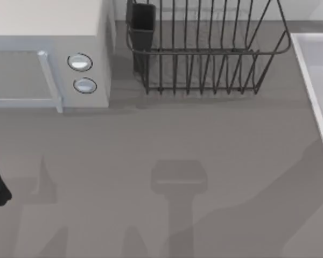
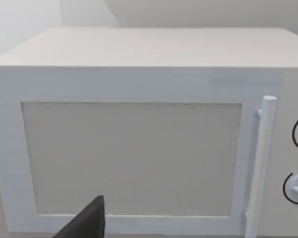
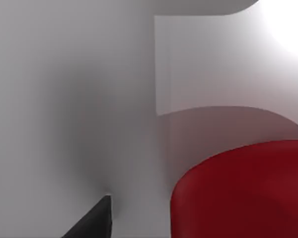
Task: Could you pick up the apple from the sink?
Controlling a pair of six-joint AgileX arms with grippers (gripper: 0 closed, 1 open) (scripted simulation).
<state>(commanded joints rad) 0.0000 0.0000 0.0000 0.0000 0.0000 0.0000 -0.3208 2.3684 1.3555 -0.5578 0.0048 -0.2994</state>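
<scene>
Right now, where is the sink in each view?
Top view: sink rim along the right edge, beside the dish rack.
Left wrist view: faces the microwave door instead.
Right wrist view: pale sink wall behind the apple.
Shared landmark: microwave, upper left in the top view.

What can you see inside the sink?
The right wrist view, close inside the pale sink, shows the red apple by its wall. From above, just the sink's rim; its inside is out of frame.

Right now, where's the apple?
The apple sits close in the right wrist view, against the pale inner wall of the sink, whose rim runs along the table's right edge in the top view.
</scene>
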